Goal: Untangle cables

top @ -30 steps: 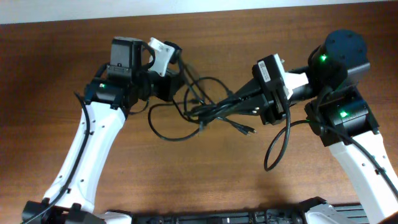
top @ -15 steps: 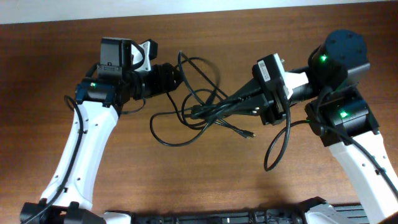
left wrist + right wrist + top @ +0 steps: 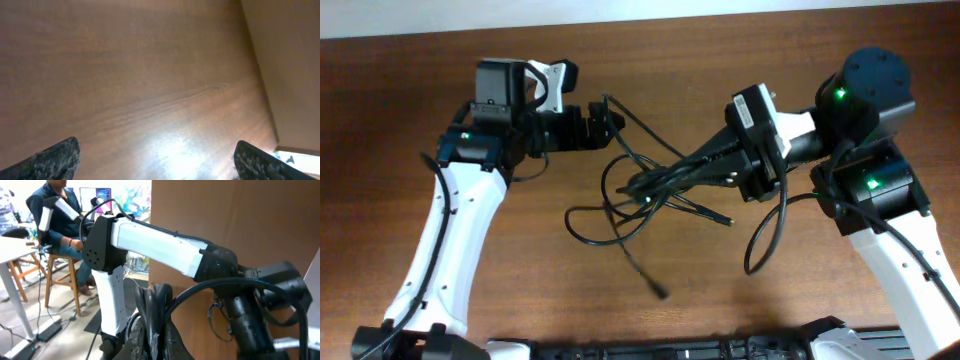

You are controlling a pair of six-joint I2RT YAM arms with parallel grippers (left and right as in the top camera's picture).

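Wooden table [image 3: 720, 60], left gripper [image 3: 611, 118] now wide and empty, cables [image 3: 625, 198] fallen loose, right gripper [image 3: 650, 183] clamped on them

You have the right tool [image 3: 153, 305] at the bottom of the view, its dark fingers [image 3: 145, 300] pinched together on the cables [image 3: 225, 282], one of which arcs up and off to the right. Behind it the white-and-black left arm [image 3: 160, 242] crosses in front of a brown board [image 3: 240, 210]. A seated person [image 3: 57, 222] is at far left.
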